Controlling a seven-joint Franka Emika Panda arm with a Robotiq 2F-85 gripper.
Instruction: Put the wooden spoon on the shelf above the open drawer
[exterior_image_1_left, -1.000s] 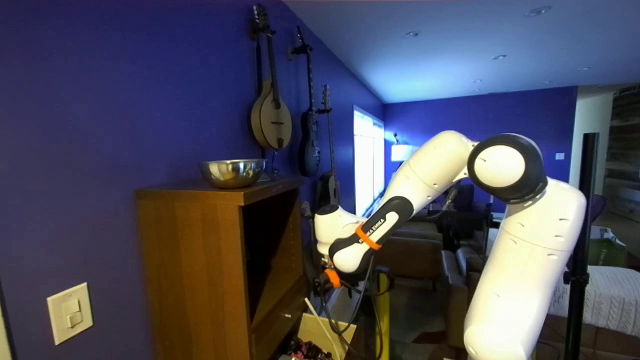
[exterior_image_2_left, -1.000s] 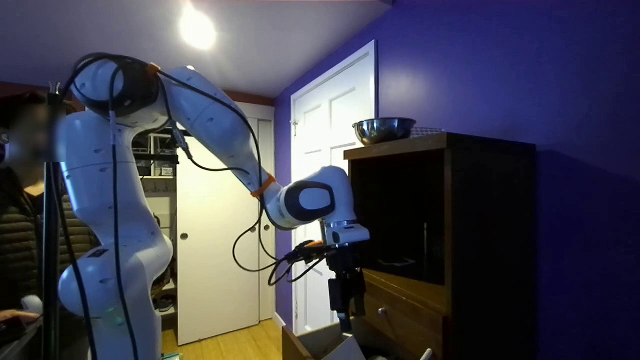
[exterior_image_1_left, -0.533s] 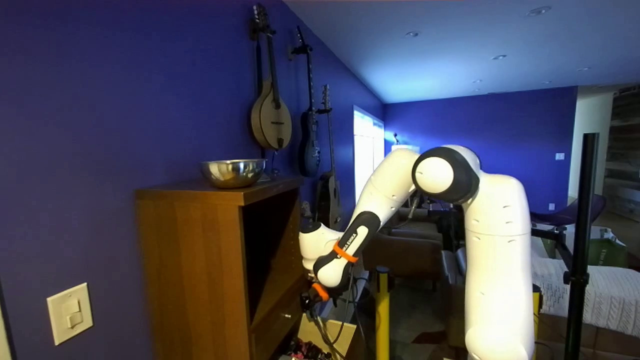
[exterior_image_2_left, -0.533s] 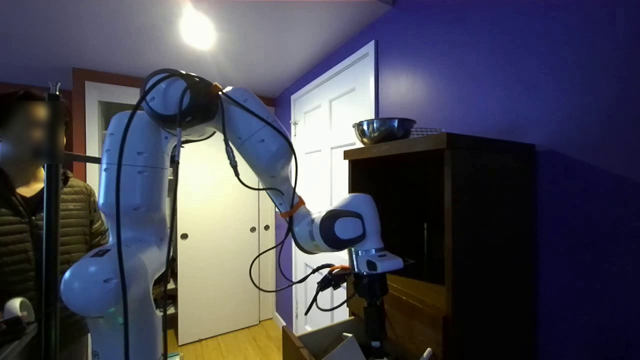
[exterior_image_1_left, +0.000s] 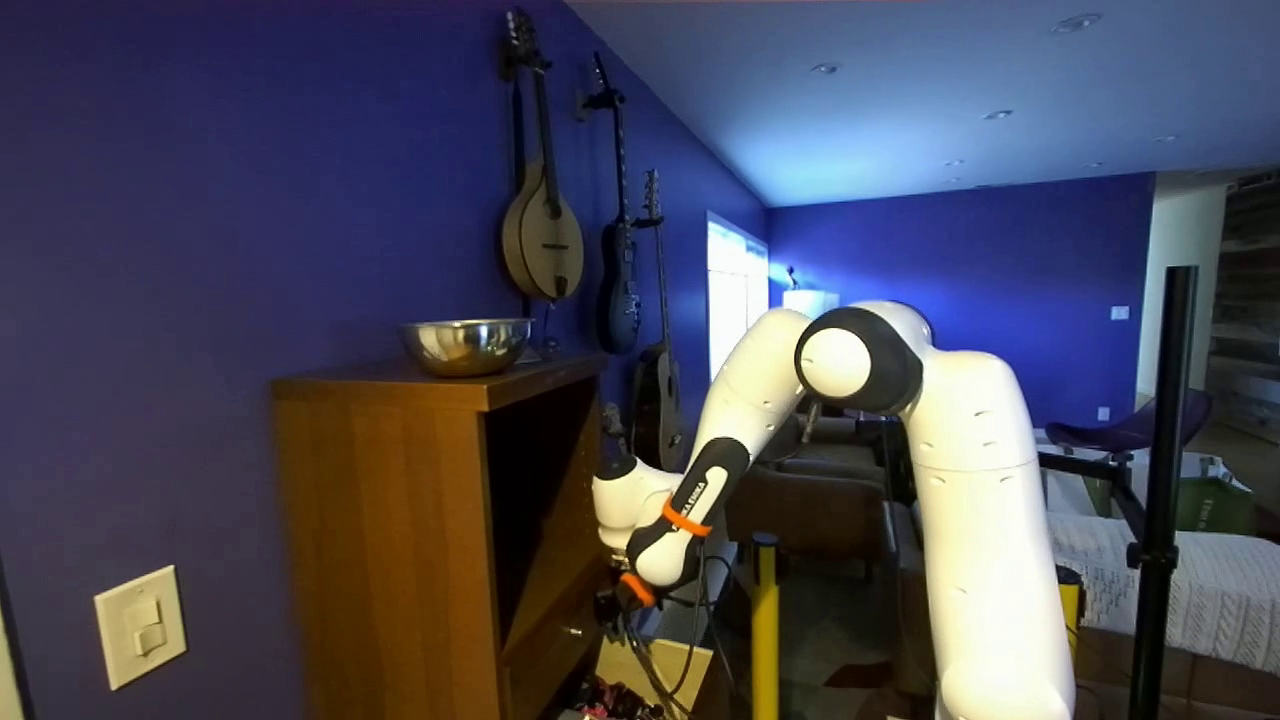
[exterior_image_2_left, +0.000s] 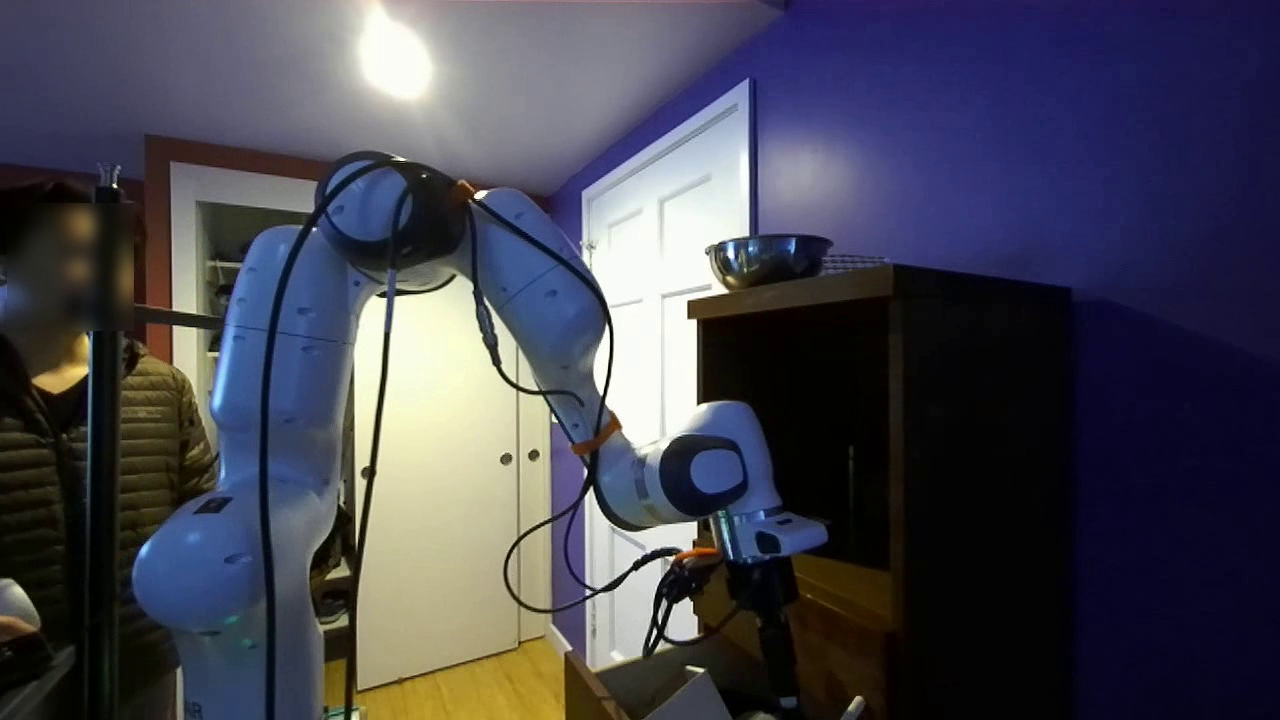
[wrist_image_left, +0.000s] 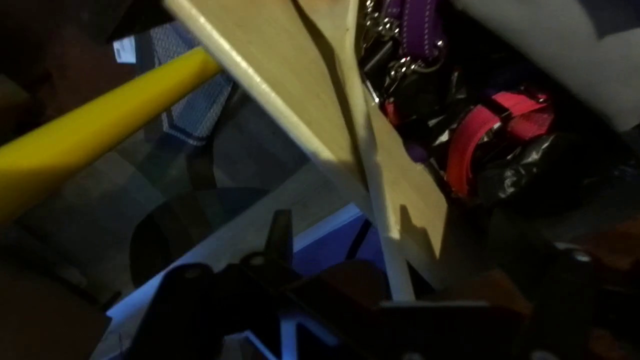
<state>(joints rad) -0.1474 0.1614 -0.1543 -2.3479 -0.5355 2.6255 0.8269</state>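
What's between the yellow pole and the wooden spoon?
The open drawer's pale side: in the wrist view, it separates the yellow pole from the wooden spoon.

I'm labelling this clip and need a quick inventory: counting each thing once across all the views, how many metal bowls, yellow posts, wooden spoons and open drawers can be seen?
Metal bowl: 1
Yellow posts: 2
Wooden spoon: 1
Open drawer: 1
Total: 5
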